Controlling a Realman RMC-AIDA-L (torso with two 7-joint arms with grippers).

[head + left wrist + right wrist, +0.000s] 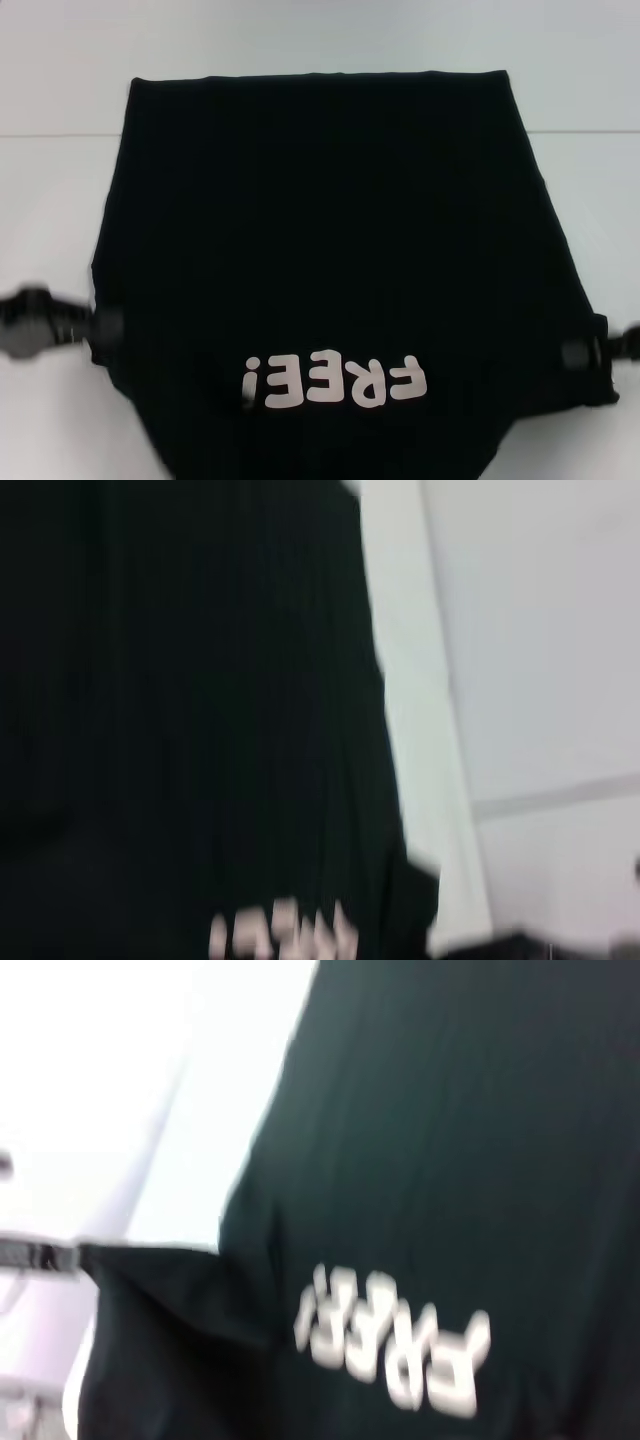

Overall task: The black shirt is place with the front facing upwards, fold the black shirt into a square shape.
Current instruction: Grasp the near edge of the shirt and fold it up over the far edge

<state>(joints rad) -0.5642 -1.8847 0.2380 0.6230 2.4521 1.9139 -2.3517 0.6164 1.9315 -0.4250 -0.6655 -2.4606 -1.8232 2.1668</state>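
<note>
The black shirt lies spread over the white table, its far hem straight across the back. Its cream letters "FREE!" sit near me, upside down from my side. My left gripper is at the shirt's left edge and my right gripper at its right edge, both level with the letters. Each is shut on the cloth, which is drawn taut between them and hangs below them. The left wrist view shows the black shirt with blurred letters. The right wrist view shows the black shirt and the letters.
The white table shows on both sides of the shirt and behind it. A thin seam line crosses it at the back.
</note>
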